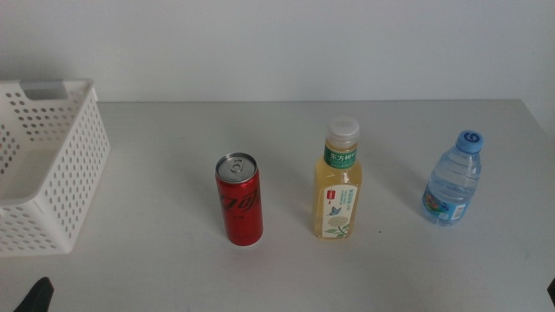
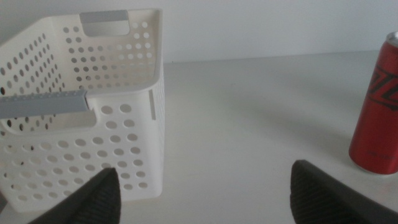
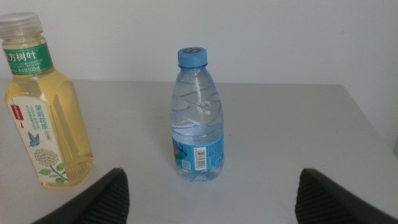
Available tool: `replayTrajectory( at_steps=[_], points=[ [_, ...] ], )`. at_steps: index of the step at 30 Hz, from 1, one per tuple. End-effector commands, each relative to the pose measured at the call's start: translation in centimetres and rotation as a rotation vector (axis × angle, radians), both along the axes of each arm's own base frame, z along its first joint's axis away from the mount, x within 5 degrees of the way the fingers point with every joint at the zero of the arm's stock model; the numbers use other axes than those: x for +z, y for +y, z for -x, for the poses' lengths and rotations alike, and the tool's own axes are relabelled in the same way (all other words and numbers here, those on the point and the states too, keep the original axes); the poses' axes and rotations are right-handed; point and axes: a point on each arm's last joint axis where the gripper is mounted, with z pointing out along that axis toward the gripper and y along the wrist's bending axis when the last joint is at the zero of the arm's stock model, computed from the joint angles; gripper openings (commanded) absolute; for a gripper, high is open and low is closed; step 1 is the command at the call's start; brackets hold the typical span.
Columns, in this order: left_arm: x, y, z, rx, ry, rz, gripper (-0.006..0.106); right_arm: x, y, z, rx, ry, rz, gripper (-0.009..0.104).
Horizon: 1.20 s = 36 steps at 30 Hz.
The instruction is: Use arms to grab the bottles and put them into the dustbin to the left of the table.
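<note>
The white basket (image 1: 52, 173) was set at the far left edge of the table (image 1: 156, 260), and part of it was cut off by the picture's side. A wide bare strip of table was seen between the basket and the red can (image 1: 239, 199). Next in the row, the yellow tea bottle (image 1: 339, 180) was stood upright, near the can but not touching it. More open room was left before the small water bottle (image 1: 453, 178), which was placed well in from the table's right edge.

The left gripper (image 2: 205, 190) was held low near the table's front, with the basket to one side of it and the can to the other. Its jaws were spread wide and nothing was held. The right gripper (image 3: 208, 193) was pointed at the water bottle, its jaws also spread wide and empty.
</note>
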Motion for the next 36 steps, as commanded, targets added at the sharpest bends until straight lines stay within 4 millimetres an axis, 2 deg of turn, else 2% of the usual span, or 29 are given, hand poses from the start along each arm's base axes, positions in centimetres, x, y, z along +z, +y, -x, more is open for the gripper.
replayTrajectory(
  at_steps=[1,6,12,16,23,29,36],
  points=[
    [1.0,-0.2,-0.2,-0.025,-0.109,0.028,0.094,1.1,0.0,0.2,0.002,-0.104,-0.002,0.094],
    [1.8,-1.5,-1.7,-0.181,-0.132,0.040,0.094,1.1,0.0,0.2,0.002,-0.104,-0.002,0.094],
    [1.8,-4.2,-3.7,-0.396,-0.115,0.057,0.094,1.1,0.0,0.2,0.002,-0.104,-0.002,0.094],
    [1.3,-5.7,-4.6,-0.473,-0.097,0.072,0.094,1.1,0.0,0.2,0.002,-0.104,-0.002,0.094],
    [0.0,-7.1,-6.3,-0.482,-0.076,0.069,0.094,1.1,0.0,0.2,0.002,-0.104,-0.002,0.094],
    [-1.4,-7.3,-7.4,-0.437,-0.049,0.062,0.094,1.1,0.0,0.2,0.002,-0.104,-0.002,0.094],
    [-1.3,-7.1,-7.9,-0.387,-0.101,0.067,0.094,1.1,0.0,0.2,0.002,-0.104,-0.002,0.094]
  ],
)
